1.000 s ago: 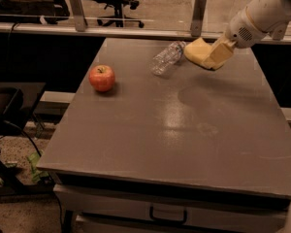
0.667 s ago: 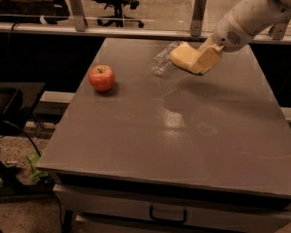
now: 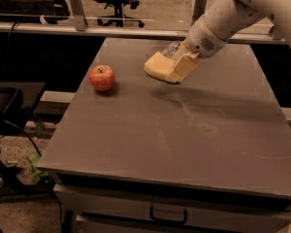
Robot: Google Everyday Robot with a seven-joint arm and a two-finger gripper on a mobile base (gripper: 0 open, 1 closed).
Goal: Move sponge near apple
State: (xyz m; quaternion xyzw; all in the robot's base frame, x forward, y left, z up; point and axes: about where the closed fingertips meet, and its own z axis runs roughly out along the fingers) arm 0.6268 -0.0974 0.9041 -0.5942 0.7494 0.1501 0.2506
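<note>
The pale yellow sponge point(image 3: 157, 64) hangs in the air above the middle of the grey table point(image 3: 184, 135), held by my gripper point(image 3: 177, 69), which is shut on its right end. The white arm comes in from the upper right. The red apple point(image 3: 102, 77) stands on the table's left side, about a hand's width to the left of the sponge and lower. The sponge does not touch the table or the apple.
A clear plastic water bottle point(image 3: 170, 48) lies on the table behind the sponge, mostly hidden by the gripper. A rail and office chairs stand beyond the far edge. The table's left edge is close to the apple. A drawer handle shows below the front edge.
My gripper has carried the sponge leftward and a little toward the front, from the right of the bottle to in front of it, closer to the apple. The apple has not moved.
</note>
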